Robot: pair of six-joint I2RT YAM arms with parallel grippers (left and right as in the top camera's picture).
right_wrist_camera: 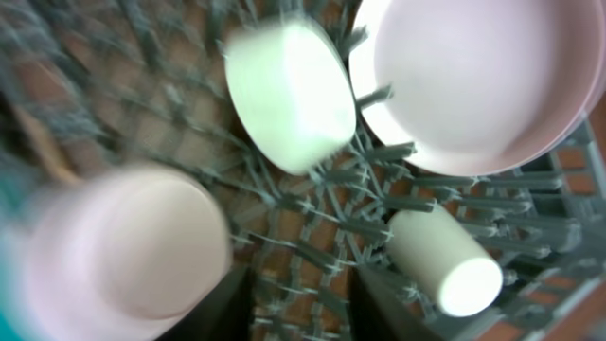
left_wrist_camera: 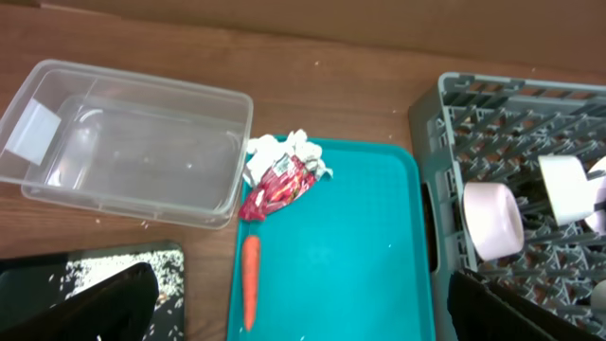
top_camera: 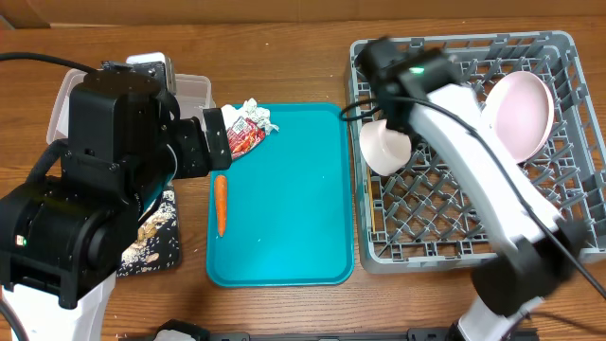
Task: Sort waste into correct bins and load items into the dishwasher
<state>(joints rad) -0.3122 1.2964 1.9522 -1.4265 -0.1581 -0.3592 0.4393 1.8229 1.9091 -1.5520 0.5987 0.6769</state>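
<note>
Showing white label (left_wrist_camera: 30, 128), clear tub (left_wrist_camera: 142, 156), red wrapper (left_wrist_camera: 277, 188)

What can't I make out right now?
Overhead: the left arm hides most of the clear tub and black tray.
Overhead: the right arm covers the dish rack's middle.
Right wrist: motion blur smears the lower-left bowl; its seating is unclear.
Left wrist: black tray cut off at the bottom edge.

Carrot (top_camera: 221, 205), wrapper (top_camera: 244, 135) on tray (top_camera: 294, 208) between tub (left_wrist_camera: 142, 152) and rack (top_camera: 426, 218); bowls (top_camera: 385, 147) seemingly in rack.
</note>
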